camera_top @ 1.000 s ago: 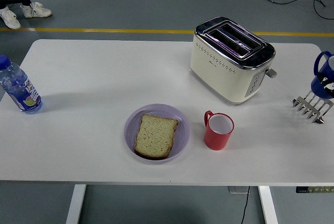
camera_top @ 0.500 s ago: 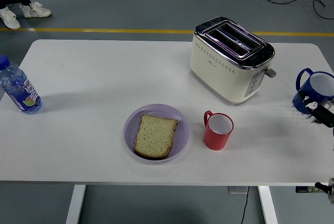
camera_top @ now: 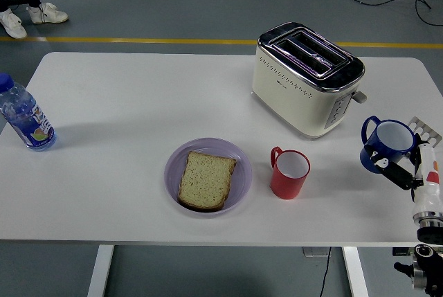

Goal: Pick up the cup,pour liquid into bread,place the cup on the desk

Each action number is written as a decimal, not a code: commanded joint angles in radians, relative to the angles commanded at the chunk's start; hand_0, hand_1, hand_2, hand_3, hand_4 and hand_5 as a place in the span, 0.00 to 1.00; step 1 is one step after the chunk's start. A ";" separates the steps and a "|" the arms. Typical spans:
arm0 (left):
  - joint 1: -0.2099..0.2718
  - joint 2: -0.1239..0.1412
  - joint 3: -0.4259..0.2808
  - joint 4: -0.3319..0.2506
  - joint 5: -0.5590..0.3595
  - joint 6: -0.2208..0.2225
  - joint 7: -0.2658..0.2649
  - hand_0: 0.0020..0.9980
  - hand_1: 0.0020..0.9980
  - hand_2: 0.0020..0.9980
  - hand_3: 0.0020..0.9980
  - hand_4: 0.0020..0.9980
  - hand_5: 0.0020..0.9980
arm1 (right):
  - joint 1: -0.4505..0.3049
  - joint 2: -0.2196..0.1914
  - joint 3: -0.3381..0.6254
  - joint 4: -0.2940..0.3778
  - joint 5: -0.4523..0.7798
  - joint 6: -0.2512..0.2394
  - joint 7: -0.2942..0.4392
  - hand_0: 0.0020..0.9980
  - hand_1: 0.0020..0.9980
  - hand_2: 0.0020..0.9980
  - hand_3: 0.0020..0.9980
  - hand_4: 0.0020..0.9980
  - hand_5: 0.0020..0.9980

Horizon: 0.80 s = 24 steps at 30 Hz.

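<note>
My right hand (camera_top: 405,162) comes in from the lower right and is shut on a blue cup (camera_top: 386,142) with a white inside, held upright just above the table near its right edge. A slice of bread (camera_top: 206,180) lies on a lavender plate (camera_top: 241,170) at the table's front middle, well left of the blue cup. A red cup (camera_top: 289,172) stands upright between the plate and my hand. My left hand is not in view.
A cream toaster (camera_top: 307,77) stands behind the red cup. A water bottle (camera_top: 24,115) stands at the table's left edge. A person's feet (camera_top: 31,14) show on the floor at the top left.
My right hand has carried the blue cup leftward and nearer over the table's right side. The hand has turned, so the forearm now shows below the cup.
</note>
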 joint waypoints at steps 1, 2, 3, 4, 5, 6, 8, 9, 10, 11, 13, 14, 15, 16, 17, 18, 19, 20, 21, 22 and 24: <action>0.000 0.000 0.000 0.000 0.000 0.000 0.000 0.34 0.33 0.41 0.70 0.43 1.00 | 0.001 0.002 -0.007 -0.008 -0.002 0.004 0.004 0.47 0.45 0.56 0.56 0.63 0.00; -0.001 0.000 0.000 0.000 0.000 -0.001 0.000 0.34 0.33 0.41 0.70 0.43 1.00 | 0.002 0.005 -0.020 -0.023 -0.006 0.017 0.009 0.47 0.45 0.56 0.56 0.63 0.00; -0.001 0.000 0.000 0.000 0.001 -0.001 0.000 0.34 0.33 0.41 0.70 0.43 1.00 | 0.003 0.007 -0.026 -0.032 -0.008 0.024 0.012 0.48 0.45 0.56 0.56 0.63 0.00; -0.001 0.000 0.000 0.000 0.002 -0.001 0.000 0.34 0.33 0.41 0.70 0.43 1.00 | 0.004 0.008 -0.030 -0.037 -0.008 0.028 0.014 0.48 0.45 0.56 0.56 0.63 0.00; -0.001 0.000 0.000 0.000 0.002 -0.001 0.000 0.34 0.33 0.41 0.70 0.43 1.00 | 0.005 0.008 -0.033 -0.042 -0.007 0.034 0.016 0.48 0.45 0.56 0.56 0.63 0.00; -0.002 0.000 0.000 0.000 0.002 -0.001 0.000 0.34 0.33 0.41 0.70 0.43 1.00 | 0.007 0.008 -0.037 -0.049 -0.004 0.042 0.019 0.48 0.45 0.56 0.56 0.63 0.00; -0.002 0.000 0.000 0.000 0.000 -0.001 0.000 0.34 0.33 0.41 0.70 0.43 1.00 | 0.011 0.009 -0.042 -0.062 -0.007 0.059 0.020 0.48 0.45 0.56 0.56 0.63 0.00; -0.002 -0.001 0.000 0.000 0.001 -0.001 0.000 0.34 0.33 0.41 0.70 0.43 1.00 | 0.015 0.009 -0.042 -0.070 -0.010 0.069 0.021 0.48 0.45 0.56 0.56 0.63 0.00; -0.002 -0.001 0.000 0.000 0.001 -0.001 0.000 0.34 0.33 0.41 0.70 0.43 1.00 | 0.018 0.009 -0.042 -0.077 -0.011 0.077 0.022 0.48 0.45 0.56 0.56 0.63 0.00; -0.002 -0.001 0.001 0.000 0.000 -0.001 0.000 0.34 0.33 0.41 0.70 0.43 1.00 | 0.022 0.009 -0.041 -0.085 -0.009 0.084 0.024 0.48 0.45 0.56 0.56 0.63 0.00; -0.002 -0.001 0.002 0.000 -0.001 -0.001 0.000 0.34 0.33 0.41 0.70 0.43 1.00 | 0.027 0.008 -0.042 -0.093 -0.009 0.092 0.026 0.48 0.45 0.56 0.56 0.63 0.00; -0.002 -0.001 0.003 0.000 -0.001 -0.001 0.000 0.34 0.33 0.41 0.70 0.43 1.00 | 0.031 0.006 -0.044 -0.099 -0.008 0.097 0.027 0.48 0.45 0.56 0.56 0.63 0.00; -0.002 -0.001 0.003 0.000 -0.002 -0.002 0.000 0.34 0.33 0.41 0.70 0.43 1.00 | 0.034 0.005 -0.046 -0.104 -0.006 0.100 0.028 0.48 0.45 0.56 0.56 0.62 0.00; -0.003 -0.001 0.004 0.000 -0.002 -0.002 0.000 0.34 0.33 0.41 0.70 0.43 1.00 | 0.037 0.005 -0.048 -0.107 -0.006 0.101 0.029 0.48 0.45 0.56 0.56 0.62 0.00; -0.003 -0.001 0.005 0.000 -0.002 -0.003 0.000 0.34 0.33 0.41 0.70 0.43 1.00 | 0.039 0.004 -0.051 -0.113 -0.005 0.101 0.029 0.48 0.45 0.56 0.56 0.62 0.00; -0.003 -0.001 0.005 0.000 -0.002 -0.003 0.000 0.34 0.33 0.41 0.70 0.43 1.00 | 0.041 0.005 -0.055 -0.118 -0.003 0.102 0.030 0.48 0.45 0.56 0.56 0.62 0.00; -0.003 -0.001 0.005 0.000 -0.002 -0.004 0.000 0.34 0.33 0.41 0.70 0.43 1.00 | 0.042 0.005 -0.057 -0.120 -0.001 0.102 0.031 0.48 0.45 0.56 0.56 0.62 0.00; -0.002 -0.001 0.005 0.000 -0.002 -0.004 0.000 0.34 0.33 0.41 0.70 0.43 1.00 | 0.042 0.005 -0.058 -0.121 -0.001 0.102 0.031 0.48 0.45 0.56 0.56 0.62 0.00; -0.003 -0.001 0.008 0.000 -0.005 -0.004 0.000 0.34 0.33 0.41 0.70 0.43 1.00 | 0.043 0.007 -0.061 -0.125 0.000 0.102 0.033 0.48 0.45 0.57 0.56 0.63 0.00; -0.003 -0.001 0.008 0.000 -0.005 -0.005 0.000 0.34 0.33 0.41 0.70 0.43 1.00 | 0.044 0.010 -0.063 -0.130 0.000 0.103 0.034 0.48 0.45 0.57 0.56 0.63 0.00; -0.003 -0.001 0.008 0.000 -0.005 -0.005 0.000 0.34 0.33 0.41 0.70 0.43 1.00 | 0.046 0.014 -0.067 -0.138 0.003 0.103 0.035 0.48 0.45 0.57 0.56 0.63 0.00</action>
